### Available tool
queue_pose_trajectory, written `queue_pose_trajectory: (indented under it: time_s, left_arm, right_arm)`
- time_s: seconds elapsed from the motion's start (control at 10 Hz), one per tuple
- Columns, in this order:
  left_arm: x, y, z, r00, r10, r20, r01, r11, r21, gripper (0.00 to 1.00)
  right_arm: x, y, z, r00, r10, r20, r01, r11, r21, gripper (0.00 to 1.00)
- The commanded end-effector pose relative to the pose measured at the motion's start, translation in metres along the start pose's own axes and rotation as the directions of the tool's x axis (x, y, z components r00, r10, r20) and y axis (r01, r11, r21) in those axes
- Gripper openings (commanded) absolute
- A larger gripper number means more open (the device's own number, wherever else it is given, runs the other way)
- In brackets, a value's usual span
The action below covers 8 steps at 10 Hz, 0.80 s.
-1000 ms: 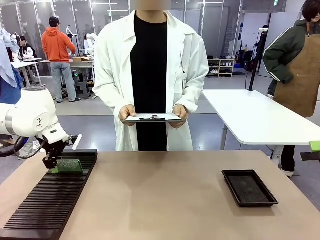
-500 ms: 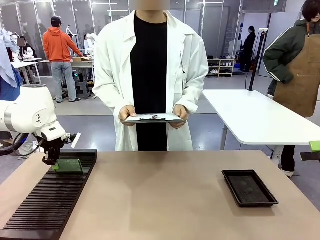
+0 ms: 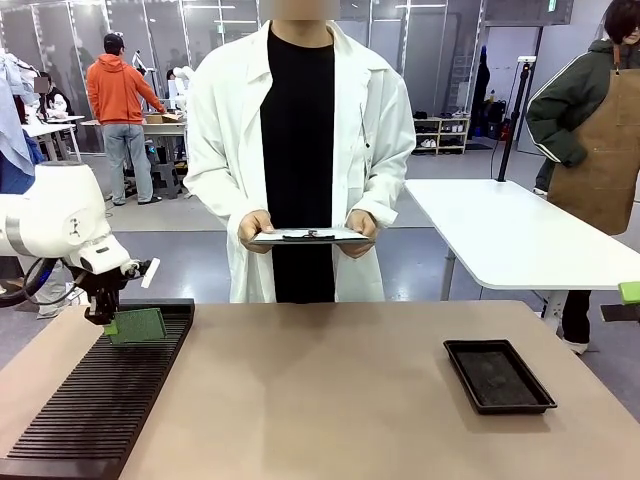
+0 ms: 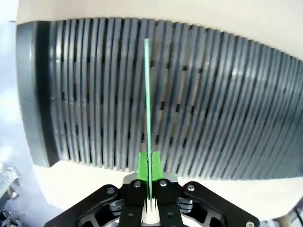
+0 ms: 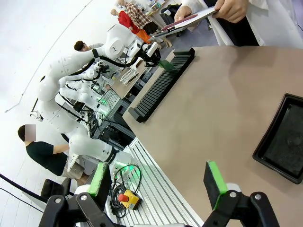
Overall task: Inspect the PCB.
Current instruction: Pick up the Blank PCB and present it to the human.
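Left arm at the rack: the PCB point(image 3: 137, 325) is held on edge by the left gripper point(image 3: 103, 315) over the far left end of the slotted black rack point(image 3: 95, 405); from the wrist, the green pads point(image 4: 142, 163) are seen closed tight on one end of the thin board, the rest left unsupported; whether its lower edge is clear of the slots cannot be told. It could be snagged on the slats by an early sideways move, or allowed to swivel or slip by so small a pinch. The right gripper point(image 5: 156, 176) is spread wide, nothing held; a clipboard point(image 3: 305, 236) is held by a person at the far side.
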State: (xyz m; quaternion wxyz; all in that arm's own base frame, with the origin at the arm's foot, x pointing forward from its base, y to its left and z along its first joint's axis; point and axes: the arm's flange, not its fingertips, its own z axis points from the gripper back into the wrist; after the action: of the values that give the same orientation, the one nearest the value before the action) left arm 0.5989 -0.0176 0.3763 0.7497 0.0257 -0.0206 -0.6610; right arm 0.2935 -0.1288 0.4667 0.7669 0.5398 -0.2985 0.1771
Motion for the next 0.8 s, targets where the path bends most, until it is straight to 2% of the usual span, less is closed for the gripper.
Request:
queue_pose_trajectory:
  time_s: [0.0,0.2,0.3,0.4,0.5,0.6,0.7]
  left_arm:
    - [-0.011,-0.014,0.041,0.989,0.110,0.099,-0.106,0.993,-0.046,0.00]
    - [-0.029,-0.036,0.078,0.971,0.168,0.171,-0.163,0.986,-0.041,0.00]
    - [-0.037,-0.045,0.086,0.965,0.186,0.186,-0.176,0.982,-0.071,0.00]
    - [-0.045,-0.051,0.090,0.946,0.203,0.254,-0.178,0.977,-0.119,0.00]
    - [-0.057,-0.056,0.090,0.893,0.264,0.364,-0.204,0.959,-0.195,0.00]
    - [-0.068,-0.062,0.084,0.817,0.354,0.455,-0.237,0.926,-0.295,0.00]
    - [-0.075,-0.070,0.074,0.726,0.424,0.541,-0.219,0.889,-0.403,0.00]
  right_arm:
    - [0.002,-0.001,0.000,1.000,0.020,0.009,-0.020,1.000,0.011,1.00]
    - [0.002,-0.001,0.000,1.000,0.020,0.009,-0.020,1.000,0.011,1.00]
    - [0.002,-0.001,0.000,1.000,0.020,0.009,-0.020,1.000,0.011,1.00]
    - [0.002,-0.001,0.000,1.000,0.020,0.009,-0.020,1.000,0.011,1.00]
    - [0.002,-0.001,0.000,1.000,0.020,0.009,-0.020,1.000,0.011,1.00]
    - [0.002,-0.001,0.000,1.000,0.020,0.009,-0.020,1.000,0.011,1.00]
    - [0.002,-0.001,0.000,1.000,0.020,0.009,-0.020,1.000,0.011,1.00]
